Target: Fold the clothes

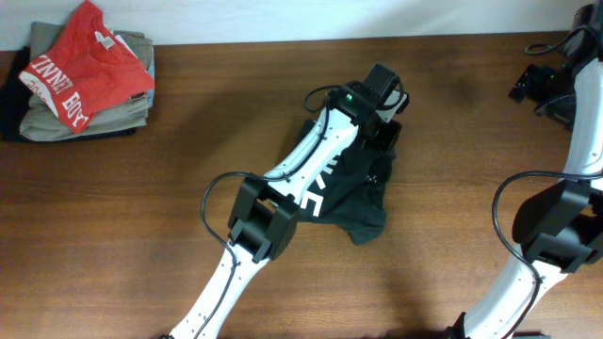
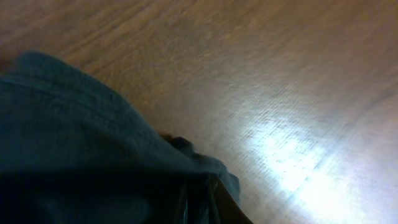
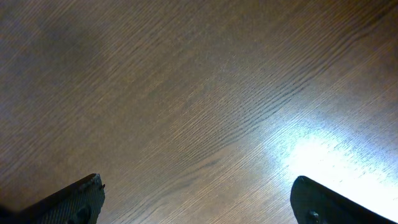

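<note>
Dark T-shirt (image 1: 363,202) lies bunched in a long, crumpled heap near the middle of the table (image 1: 452,235), running from a narrow far end to a wider, rounded lobe nearer the robot. White lettering (image 1: 318,193) shows along its left side, partly covered by the left arm, which lies diagonally across that edge. The left gripper (image 1: 384,130) sits at the shirt's far end, hidden from above by its own wrist housing. In the left wrist view the fabric (image 2: 74,143) fills the lower left and drapes over a dark finger (image 2: 200,200), so I cannot tell whether the jaws are spread or pinching the cloth. Its visible hem curves across bare wood, with open tabletop beyond. The right gripper (image 3: 196,199) hangs over bare wood with its jaws spread wide and nothing between them, well apart from the shirt, at the far right of the table (image 1: 539,85). Bare wood lies on every side of the heap: a broad stretch to the left, another to the right up to the right arm, and a strip behind it to the table's far edge. At the far left corner a red T-shirt (image 1: 83,61) tops a stack of khaki folded garments (image 1: 57,122), well apart from the heap.
</note>
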